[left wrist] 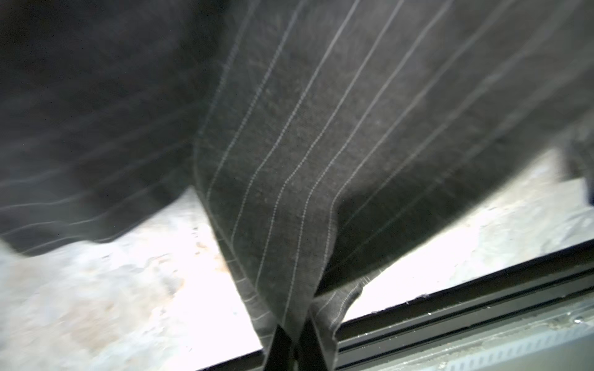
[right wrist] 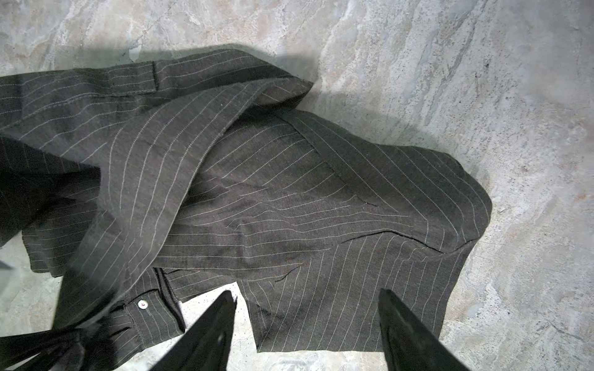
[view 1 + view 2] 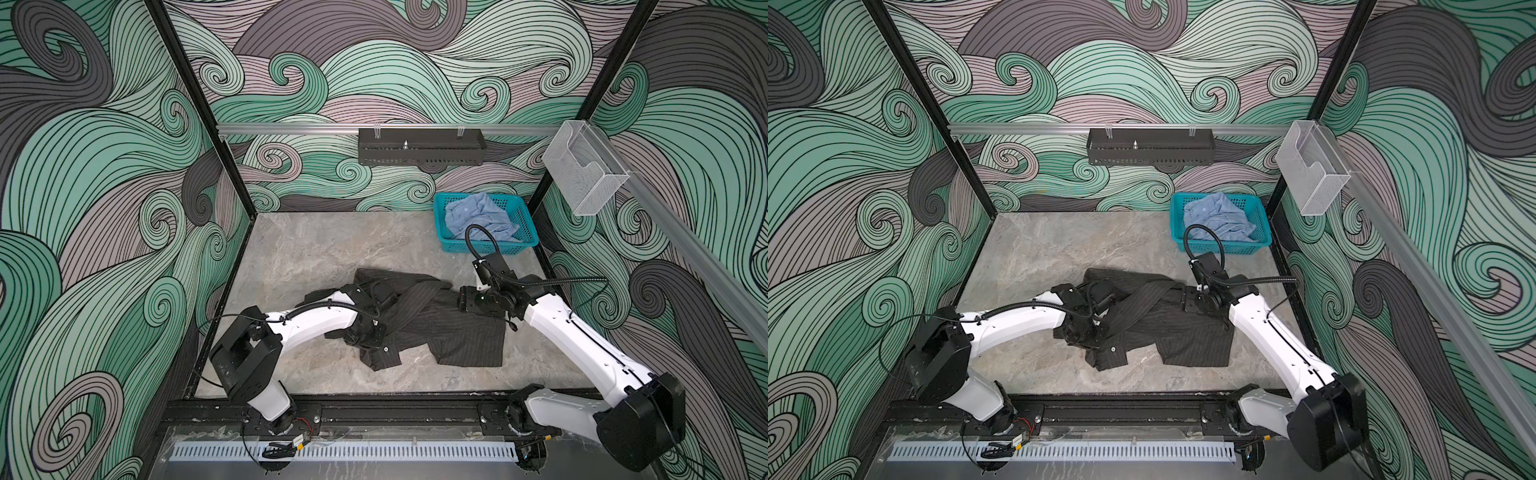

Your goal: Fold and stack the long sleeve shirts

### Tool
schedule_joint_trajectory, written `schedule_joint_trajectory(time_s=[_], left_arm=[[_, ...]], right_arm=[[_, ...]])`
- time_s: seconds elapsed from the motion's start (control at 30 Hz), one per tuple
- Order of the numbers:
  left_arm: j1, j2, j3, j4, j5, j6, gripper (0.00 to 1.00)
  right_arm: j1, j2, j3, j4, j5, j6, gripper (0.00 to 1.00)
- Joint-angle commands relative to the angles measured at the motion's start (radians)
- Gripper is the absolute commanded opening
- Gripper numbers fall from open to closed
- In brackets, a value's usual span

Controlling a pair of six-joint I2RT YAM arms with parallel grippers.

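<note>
- Top views: charcoal pinstripe shirt [image 3: 436, 328] [image 3: 1183, 332] crumpled in the middle of the table [image 3: 316, 249]; light blue shirt [image 3: 482, 220] bunched in teal basket [image 3: 519, 242], back right corner
- Left wrist: left gripper [image 1: 294, 324] pinched together on a fold of the charcoal shirt; cloth taut from the tips
- Right wrist: right gripper [image 2: 307, 292] jaws wide apart over the shirt's hem; holds nothing; contact unclear

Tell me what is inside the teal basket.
The teal basket holds the light blue shirt, crumpled and unfolded. The shirt covers most of the basket's floor, so anything beneath it cannot be seen.
</note>
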State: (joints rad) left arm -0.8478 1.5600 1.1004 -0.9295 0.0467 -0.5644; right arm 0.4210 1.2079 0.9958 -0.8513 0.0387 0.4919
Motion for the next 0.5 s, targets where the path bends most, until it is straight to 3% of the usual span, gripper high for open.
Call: schedule_joint_trajectory(time_s=[0.0,0.17,0.47], left_arm=[[-0.007,-0.087,0.134,-0.174,-0.183,0.043,0.00],[0.001,-0.175,0.437,-0.249,-0.404,0.179,0.00],[0.040,-0.080,1.069,-0.274,-0.521,0.415,0.00]], right_arm=[[-0.005,-0.025,-0.011,-0.003,0.018,-0.011,0.72],[-0.006,-0.035,-0.043,0.027,0.030,-0.031,0.72],[-0.070,-0.029,-0.067,0.075,0.017,-0.041,0.79]])
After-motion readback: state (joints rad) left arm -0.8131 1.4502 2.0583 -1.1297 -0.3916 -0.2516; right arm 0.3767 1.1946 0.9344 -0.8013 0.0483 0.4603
